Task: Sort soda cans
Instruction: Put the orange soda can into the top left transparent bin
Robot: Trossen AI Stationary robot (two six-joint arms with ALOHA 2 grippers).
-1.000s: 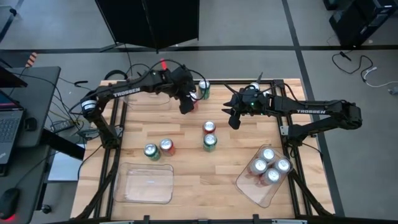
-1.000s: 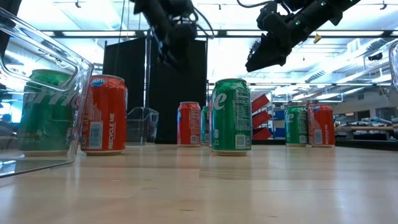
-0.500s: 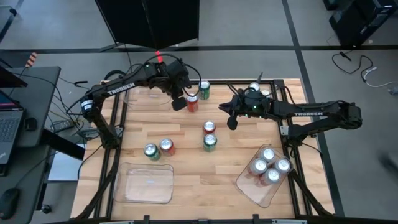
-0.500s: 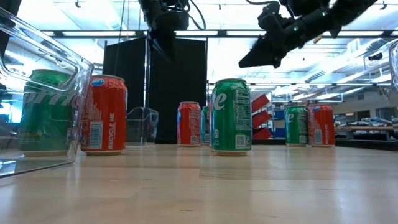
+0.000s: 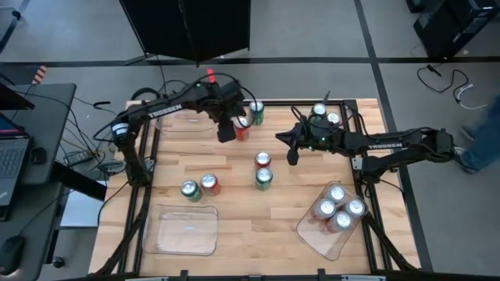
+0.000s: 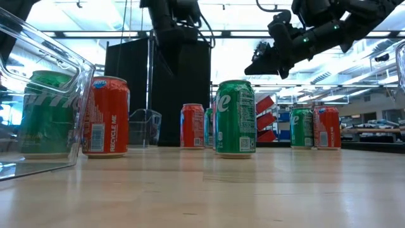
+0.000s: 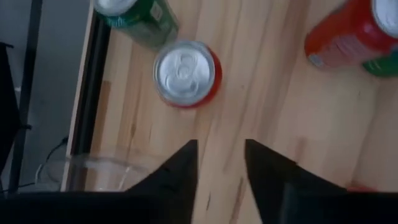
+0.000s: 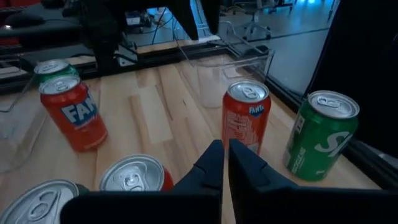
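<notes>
Left claw (image 5: 226, 134) is reopening after a quick snap shut, hovering empty beside the red can (image 5: 242, 129) at the counter's (image 5: 234, 203) twelve o'clock; right claw (image 5: 291, 154) has clenched empty, so sorting is stalling.

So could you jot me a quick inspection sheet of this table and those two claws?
Surface: wooden table, cans in the middle.
Job's things: red can and green can at the far edge; four silver-topped cans in the right tray; more cans mid-table.
Clutter: empty clear tray near left.
Claws: left claw open above the red can; right claw shut, empty.
Cables: loose cables on the floor.
Surroundings: desk with a laptop.
</notes>
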